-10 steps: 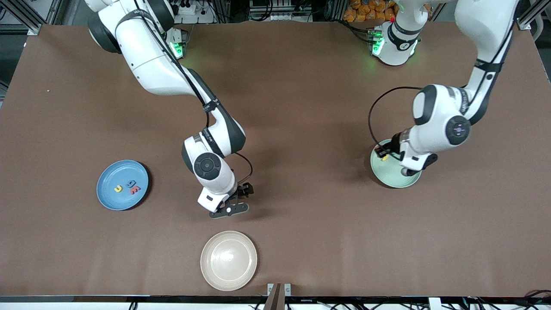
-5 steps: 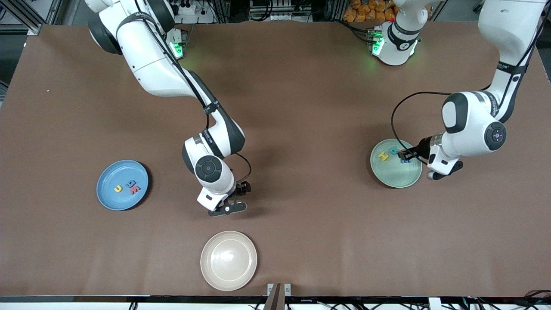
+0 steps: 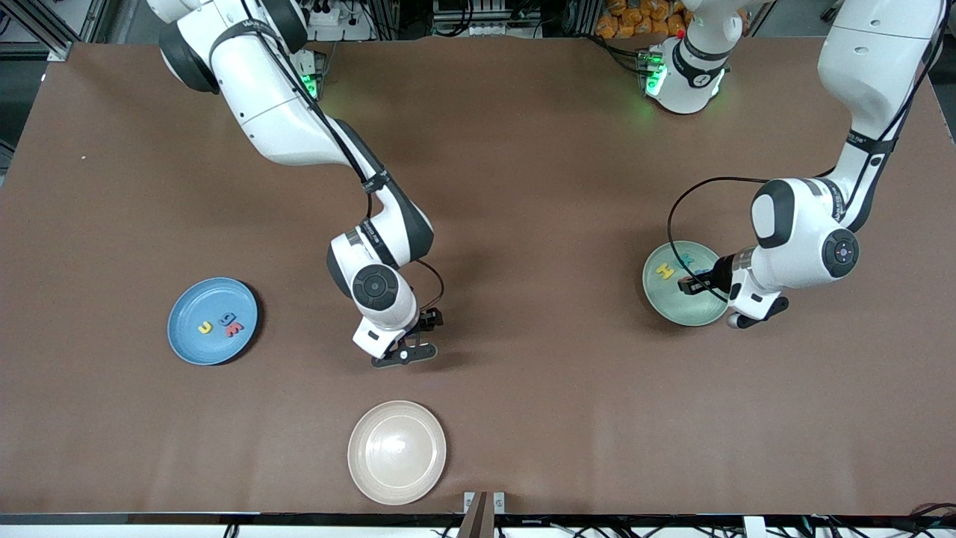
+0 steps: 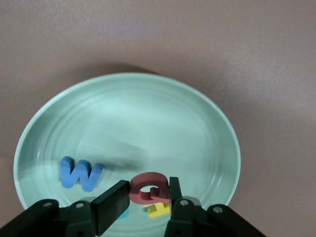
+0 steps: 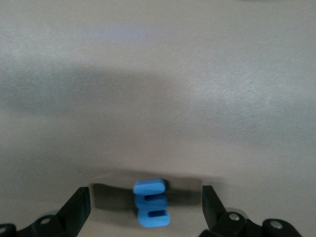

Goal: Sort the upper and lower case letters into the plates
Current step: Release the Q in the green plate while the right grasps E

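The front view looks down from high across the table (image 3: 523, 187); each wrist view looks close down past its gripper.

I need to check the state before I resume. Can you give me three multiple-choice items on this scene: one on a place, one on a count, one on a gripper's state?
1. Where is the blue letter that the right wrist view shows?
A. In the cream plate
B. Stacked on a yellow letter
C. On the table, between the fingers of the right gripper

2. How many letters lie in the blue plate?
A. One
B. Three
C. Five

3. What is the left gripper doing?
A. Gripping a red letter over the mint plate
B. Hanging open and empty
C. Clamping the plate's rim

Answers:
1. C: the letter lies on brown tabletop between the two wide-open fingers.
2. B: yellow, blue and red letters show there.
3. A: both fingers press the red letter's sides above the plate.
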You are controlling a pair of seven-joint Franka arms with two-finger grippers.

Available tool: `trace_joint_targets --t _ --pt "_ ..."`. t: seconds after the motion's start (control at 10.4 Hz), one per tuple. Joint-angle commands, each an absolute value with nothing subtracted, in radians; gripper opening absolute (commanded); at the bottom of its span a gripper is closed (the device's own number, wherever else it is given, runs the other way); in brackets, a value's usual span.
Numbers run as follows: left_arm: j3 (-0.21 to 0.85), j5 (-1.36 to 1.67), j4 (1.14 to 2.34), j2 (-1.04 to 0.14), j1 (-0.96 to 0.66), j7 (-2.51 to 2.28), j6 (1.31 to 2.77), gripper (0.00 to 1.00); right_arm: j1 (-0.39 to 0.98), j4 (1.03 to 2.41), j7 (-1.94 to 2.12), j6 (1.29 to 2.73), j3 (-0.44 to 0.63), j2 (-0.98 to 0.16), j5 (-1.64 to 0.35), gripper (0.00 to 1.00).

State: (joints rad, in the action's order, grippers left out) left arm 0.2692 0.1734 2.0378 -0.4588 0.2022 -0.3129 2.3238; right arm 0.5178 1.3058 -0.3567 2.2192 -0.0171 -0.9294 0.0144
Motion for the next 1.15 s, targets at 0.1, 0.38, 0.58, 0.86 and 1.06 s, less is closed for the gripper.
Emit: trace_joint_targets --t 0.1,0.38,0.58,0.86,1.06 --pt "0.272 0.156 2.01 -0.483 0.207 -0.304 2.321 1.0 0.525 1.321 -0.38 2.227 -0.014 -0.919 0.014 1.0" --pt "0.279 -0.036 2.01 -0.434 0.206 -0.307 2.316 1.0 0.517 1.347 -0.377 2.229 -0.012 -0.917 0.015 1.0" --pt "0.279 -0.092 2.006 -0.373 0.206 -0.308 2.307 1.0 0.517 1.348 -0.377 2.229 -0.012 -0.916 0.015 1.0" --pt "0.304 -0.197 1.947 -0.305 0.207 -0.285 2.225 1.0 0.515 1.348 -0.385 2.226 -0.014 -0.911 0.014 0.0" --pt "0.331 -0.204 1.809 -0.27 0.207 -0.284 2.037 1.0 0.515 1.348 -0.399 2.22 -0.014 -0.904 0.011 0.0"
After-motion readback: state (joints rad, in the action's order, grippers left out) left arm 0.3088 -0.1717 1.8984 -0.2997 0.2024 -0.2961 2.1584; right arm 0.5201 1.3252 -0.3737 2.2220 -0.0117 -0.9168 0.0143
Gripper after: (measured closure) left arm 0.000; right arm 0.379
